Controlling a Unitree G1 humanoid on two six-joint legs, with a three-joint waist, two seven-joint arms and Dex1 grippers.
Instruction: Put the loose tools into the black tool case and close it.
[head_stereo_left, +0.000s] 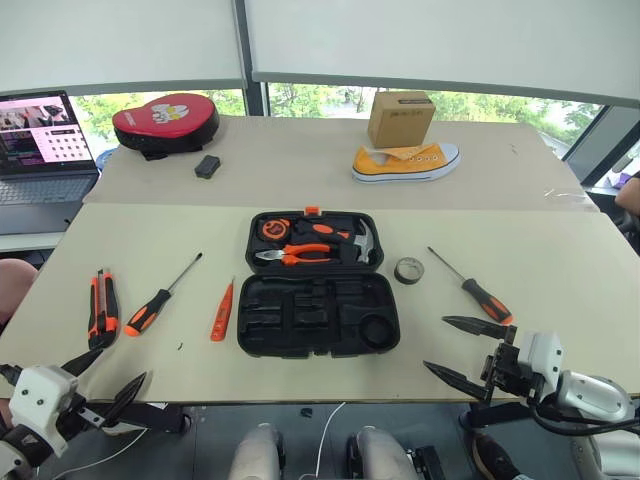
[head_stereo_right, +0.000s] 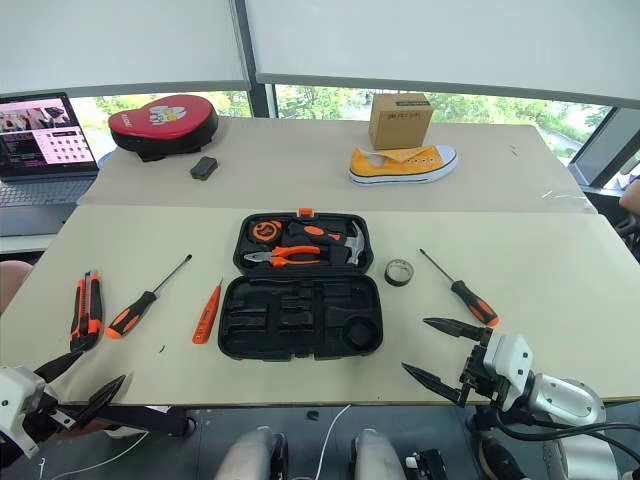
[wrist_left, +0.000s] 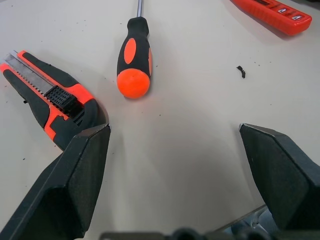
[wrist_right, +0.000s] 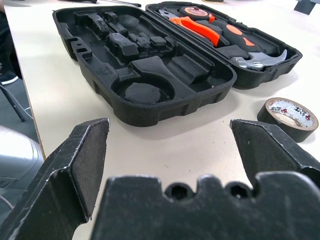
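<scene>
Five loose tools await; black moulded plastic tool case (head_stereo_left: 318, 285) lies open mid-table. Left gripper (head_stereo_left: 108, 380) and right gripper (head_stereo_left: 470, 352), both wide and empty, hover at the near edge; next, grasp the orange-black utility knife (head_stereo_left: 102, 307).

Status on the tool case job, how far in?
Done: nothing; the black tool case lies open, near slots empty. In hand: nothing; left gripper and right gripper are open. Left: utility knife, both screwdrivers, tester screwdriver, tape roll, then closing.
</scene>
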